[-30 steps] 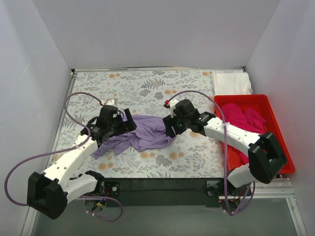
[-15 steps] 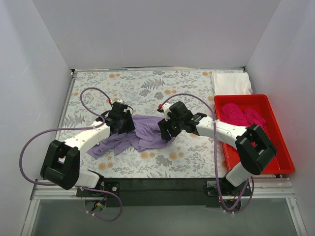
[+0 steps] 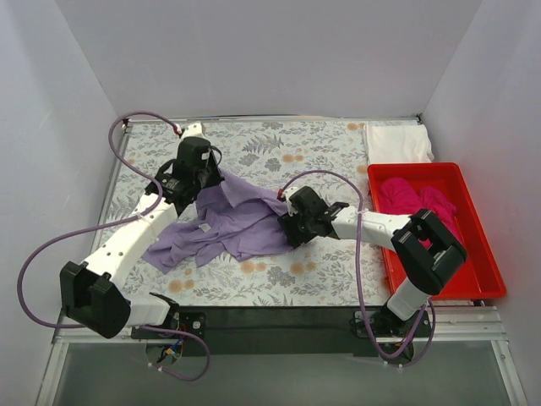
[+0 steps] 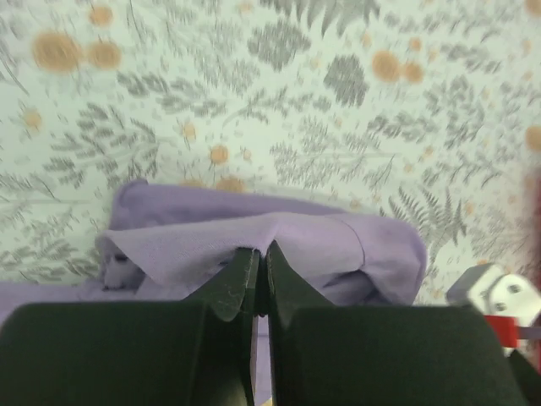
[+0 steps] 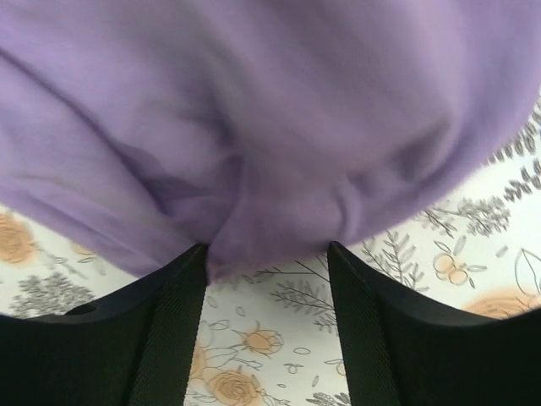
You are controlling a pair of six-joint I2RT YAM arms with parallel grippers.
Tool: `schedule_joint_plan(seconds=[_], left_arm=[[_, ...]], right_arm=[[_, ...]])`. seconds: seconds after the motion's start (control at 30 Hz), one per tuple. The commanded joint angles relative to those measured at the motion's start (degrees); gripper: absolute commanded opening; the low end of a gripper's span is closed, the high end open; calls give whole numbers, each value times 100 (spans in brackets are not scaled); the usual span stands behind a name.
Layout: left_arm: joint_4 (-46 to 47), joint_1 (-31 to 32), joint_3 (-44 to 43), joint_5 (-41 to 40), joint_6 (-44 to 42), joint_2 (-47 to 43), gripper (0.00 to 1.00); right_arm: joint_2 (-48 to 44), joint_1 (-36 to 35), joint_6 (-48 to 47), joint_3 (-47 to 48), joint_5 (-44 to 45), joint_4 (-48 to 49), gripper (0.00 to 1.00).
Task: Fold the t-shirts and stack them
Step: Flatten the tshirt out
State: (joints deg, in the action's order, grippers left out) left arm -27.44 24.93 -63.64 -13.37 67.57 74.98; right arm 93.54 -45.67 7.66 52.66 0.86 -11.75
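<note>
Lavender t-shirt (image 3: 245, 228) is lying crumpled mid-table on the floral tablecloth (image 3: 321, 152). Left gripper (image 4: 262, 251) is pinching a raised fold of it, jaws pressed together on the cloth. Right gripper (image 5: 266, 258) is closing with jaws half open, fabric bunching between its fingers (image 5: 169, 321). Magenta t-shirt (image 3: 412, 199) is lying in the red bin (image 3: 473, 279); white t-shirt (image 3: 397, 144) is lying just beyond it.
</note>
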Motion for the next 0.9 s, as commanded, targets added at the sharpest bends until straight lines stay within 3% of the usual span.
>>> schedule_joint_plan(seconds=[0.0, 0.2, 0.3, 0.33, 0.53, 0.77, 0.87], left_arm=[[-358, -5, -736, -553, -437, -212, 0], [-429, -14, -1080, -413, -526, -256, 0], [-420, -5, -1177, -386, -561, -326, 0], [-429, -5, -1290, -386, -596, -317, 0], [-508, -102, -2511, -990, -1279, 7, 0], [-570, -172, -5374, -1862, -2115, 755, 0], [-534, -173, -5677, -2029, -2239, 650, 0]], right_arm=[[-152, 49, 218, -195, 705, 85, 54], [7, 146, 324, -160, 451, 23, 31], [24, 155, 306, -55, 371, 15, 15], [33, 155, 297, 6, 371, 15, 3], [-562, 339, -264, 866, 1064, -643, 1], [-1065, 339, -1564, 3292, 2460, -1681, 1], [-1355, 340, -1943, 3873, 2699, -1743, 1]])
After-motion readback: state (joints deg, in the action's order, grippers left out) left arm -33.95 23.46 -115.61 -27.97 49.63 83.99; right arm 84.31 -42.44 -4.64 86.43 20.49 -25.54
